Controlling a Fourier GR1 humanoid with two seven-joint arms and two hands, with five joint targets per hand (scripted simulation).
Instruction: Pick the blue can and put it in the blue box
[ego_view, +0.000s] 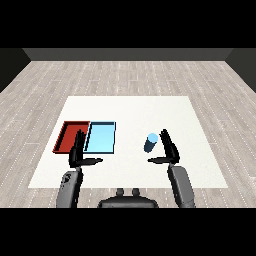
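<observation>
A blue can (151, 142) stands upright on the white table (130, 112), right of centre. My right hand (169, 147) is just to its right, fingers straight and thumb stretched out toward the left below the can, not touching it. The light blue tray (100, 137) lies left of centre with nothing in it. My left hand (77, 151) hovers open over the near edges of the two trays, thumb pointing right.
A red tray (69, 136) lies against the left side of the light blue tray. Both grey forearms come in from the lower corners. Wooden floor surrounds the table.
</observation>
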